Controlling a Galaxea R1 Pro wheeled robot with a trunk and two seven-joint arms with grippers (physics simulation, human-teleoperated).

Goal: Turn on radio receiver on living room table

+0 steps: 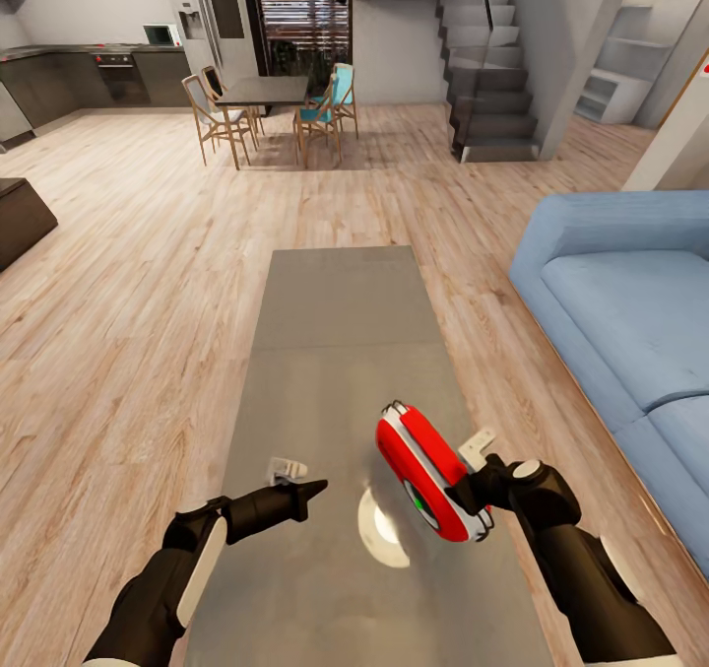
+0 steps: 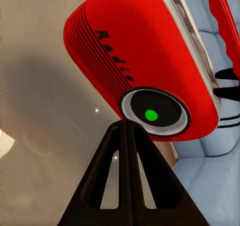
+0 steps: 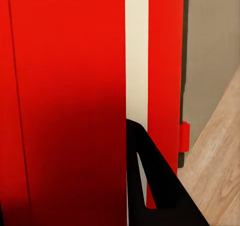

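Light wood planks run across the living room (image 1: 148, 283), and a long grey-taupe worktop (image 1: 335, 322), seamed into sections, stretches away from the robot down the middle of the floor. Above its near end the radio (image 1: 430, 470) is held up off the surface, tilted, by the right gripper (image 1: 471, 495). It has a glossy red face, a red rounded body and white edging. In the left wrist view the face shows ribbed grille lines, the word "Radio" in black script, and a round black dial (image 2: 154, 113) ringed in white with a green spot at its centre. The right jaws are closed on the radio's side; the right wrist view shows one dark finger (image 3: 150, 186) pressed against red panel and a white stripe.

The left gripper (image 1: 310, 491) reaches in over the worktop from the other side, its jaws pressed together into a point. That tip is aimed at the dial and sits just short of it in the left wrist view; whether it touches I cannot tell. A pale round patch (image 1: 379, 529) lies on the worktop below the radio.

A light blue sofa (image 1: 630, 312) stands beside the worktop. Farther back are a dark dining table (image 1: 264, 91) with wooden chairs, a dark kitchen (image 1: 79, 76) and grey stairs (image 1: 487, 66).
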